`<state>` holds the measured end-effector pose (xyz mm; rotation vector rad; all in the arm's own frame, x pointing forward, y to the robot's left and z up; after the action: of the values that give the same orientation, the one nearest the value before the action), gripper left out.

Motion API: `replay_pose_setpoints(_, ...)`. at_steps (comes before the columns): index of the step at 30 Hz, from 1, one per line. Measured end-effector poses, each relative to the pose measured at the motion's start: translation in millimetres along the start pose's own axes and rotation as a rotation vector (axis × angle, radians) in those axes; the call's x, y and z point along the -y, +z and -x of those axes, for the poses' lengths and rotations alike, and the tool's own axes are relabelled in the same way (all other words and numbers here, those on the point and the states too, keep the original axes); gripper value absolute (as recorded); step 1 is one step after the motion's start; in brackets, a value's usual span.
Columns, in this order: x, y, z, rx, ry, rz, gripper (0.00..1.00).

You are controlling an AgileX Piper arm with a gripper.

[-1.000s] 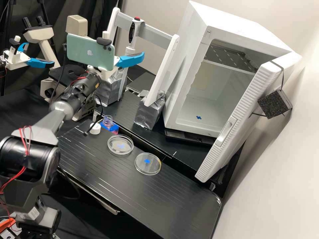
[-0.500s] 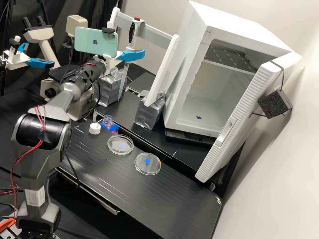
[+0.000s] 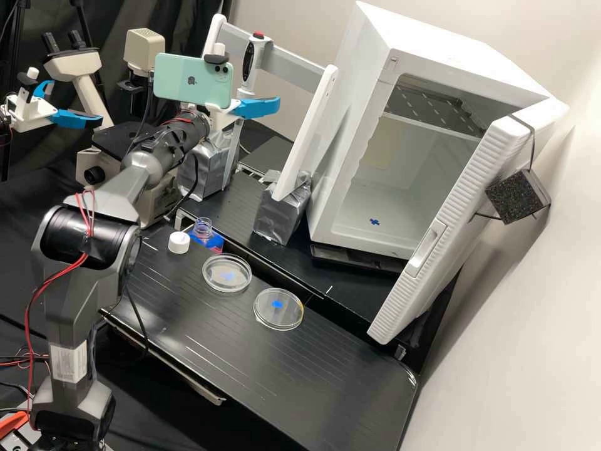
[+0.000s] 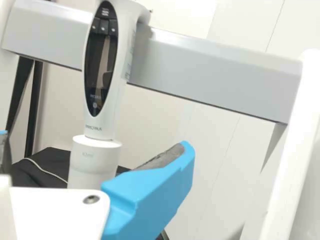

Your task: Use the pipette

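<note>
The gripper (image 3: 256,108) is at the back left of the bench, partly behind the green phone on its mount, close beside the pipette in the picture. The white pipette (image 3: 253,61), with a red button and dark oval panel, stands upright at the grey crossbar. Up close in the wrist view, the pipette (image 4: 100,125) shows its panel and a wide lower collar. There the gripper (image 4: 95,145) is shut, one blue finger (image 4: 155,190) right beside the pipette's collar. The rest of the pipette below the collar is hidden.
White stand posts (image 3: 306,134) rise from foil-wrapped blocks (image 3: 282,213). Two clear dishes (image 3: 226,285), an uncapped bottle (image 3: 206,237) and its white cap (image 3: 179,243) are on the bench. The open incubator (image 3: 532,75) fills the right; a microscope (image 3: 70,62) stands behind.
The arm and gripper have moved to the right, nearer the pipette, with the phone rising a little at first. The pipette, dishes, bottle and cap have stayed in place.
</note>
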<state>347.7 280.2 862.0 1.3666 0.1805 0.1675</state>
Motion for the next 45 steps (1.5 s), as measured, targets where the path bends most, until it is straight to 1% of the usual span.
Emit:
replay_pose_setpoints(3, -0.5, 2.7, -1.1, 0.007, 0.001, 0.002, 0.0)
replay_pose_setpoints(9, -1.9, 5.1, -2.1, 0.004, 0.003, -0.016, 0.0)
replay_pose_setpoints(20, -3.2, 7.2, -2.7, 0.003, 0.009, -0.003, 0.0)
replay_pose_setpoints(25, -3.7, 7.8, -2.8, 0.005, 0.01, -0.002, 0.0)
replay_pose_setpoints(32, -2.0, 8.9, -2.6, 0.006, 0.005, -0.019, 0.0)
replay_pose_setpoints(45, -1.1, 9.3, -2.5, 0.007, 0.002, -0.017, 0.0)
